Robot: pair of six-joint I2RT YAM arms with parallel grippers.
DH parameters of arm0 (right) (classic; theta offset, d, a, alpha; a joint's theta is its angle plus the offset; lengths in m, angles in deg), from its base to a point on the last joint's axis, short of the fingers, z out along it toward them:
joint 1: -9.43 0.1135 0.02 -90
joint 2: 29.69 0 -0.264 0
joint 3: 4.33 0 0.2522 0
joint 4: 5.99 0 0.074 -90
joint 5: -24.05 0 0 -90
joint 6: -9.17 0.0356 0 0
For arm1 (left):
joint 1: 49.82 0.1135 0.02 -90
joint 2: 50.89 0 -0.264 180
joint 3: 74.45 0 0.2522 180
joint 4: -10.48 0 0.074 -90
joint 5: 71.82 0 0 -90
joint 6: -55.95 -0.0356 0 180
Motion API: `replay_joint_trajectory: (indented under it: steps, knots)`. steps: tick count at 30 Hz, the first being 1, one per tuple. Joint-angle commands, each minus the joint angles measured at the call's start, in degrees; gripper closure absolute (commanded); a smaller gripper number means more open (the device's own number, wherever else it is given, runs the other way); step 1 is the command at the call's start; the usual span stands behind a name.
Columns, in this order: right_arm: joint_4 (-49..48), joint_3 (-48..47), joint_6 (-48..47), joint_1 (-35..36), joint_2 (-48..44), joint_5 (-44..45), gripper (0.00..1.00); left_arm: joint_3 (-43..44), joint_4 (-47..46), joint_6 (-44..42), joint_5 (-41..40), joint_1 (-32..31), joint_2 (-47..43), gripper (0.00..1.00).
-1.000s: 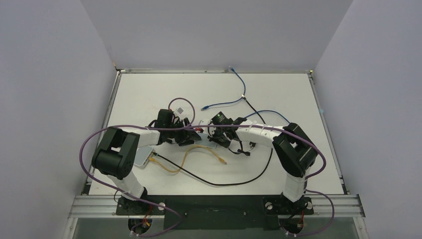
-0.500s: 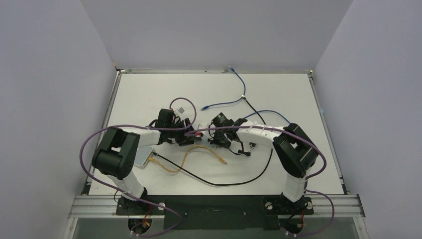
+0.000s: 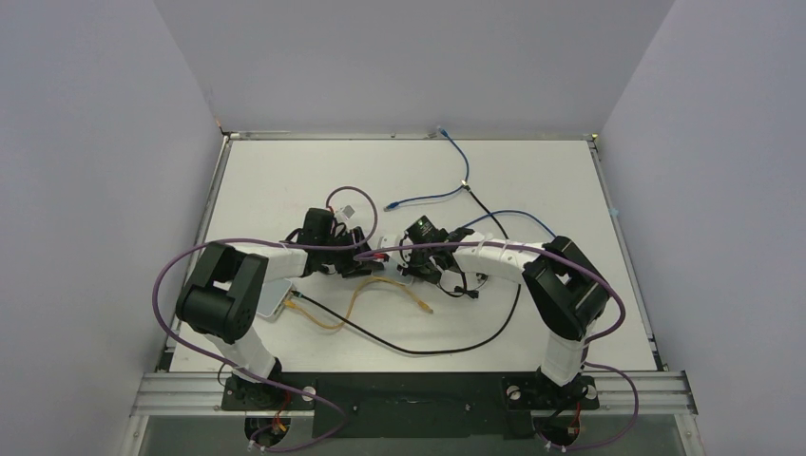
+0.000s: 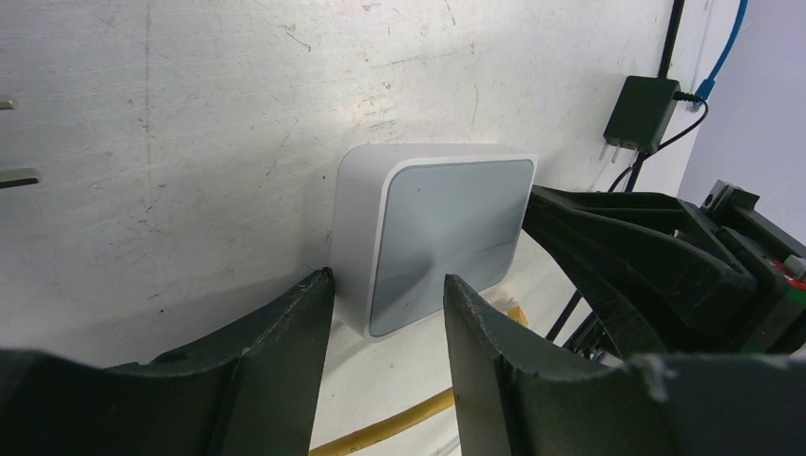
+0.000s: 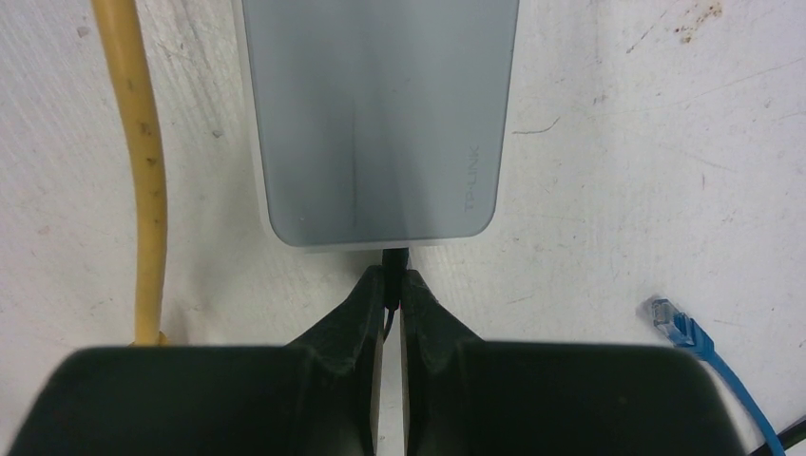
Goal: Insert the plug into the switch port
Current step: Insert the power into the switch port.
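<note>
A flat white box with a pale grey face lies on the table. The switch port, in the box's near narrow edge, does not show. My right gripper is shut on the thin black plug, whose tip meets that edge at its middle. In the left wrist view the same box sits just beyond my left gripper, whose jaws stand apart about its near corner. One fingertip is at the white side wall and the other overlaps the grey face. In the top view the left gripper and the right gripper face each other at mid-table.
A yellow cable runs along the box's front side. A blue cable's plug lies behind the box. A black power adapter rests farther out. A black cable loops toward the front, and a second white device lies under the left arm.
The right gripper has edged slightly right with the plug. The left jaws have drawn in a little around the box.
</note>
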Motion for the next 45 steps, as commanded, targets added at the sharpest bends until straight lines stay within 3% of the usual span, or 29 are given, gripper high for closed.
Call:
replay_joint_trajectory:
  steps: [1,17,45]
  knots:
    - [-7.5,-2.9,-1.4,1.7,-2.9,-8.1,1.00,-1.1,1.9,-1.4,1.8,-3.6,0.2,0.57]
    - [-3.7,-12.6,-3.7,3.4,1.5,-11.0,1.00,-2.1,2.9,-1.9,1.2,-6.7,-1.6,0.63]
    - [-6.1,-13.5,-8.0,5.6,2.0,-20.1,1.00,-3.0,1.4,-2.1,3.7,-10.2,-4.9,0.69]
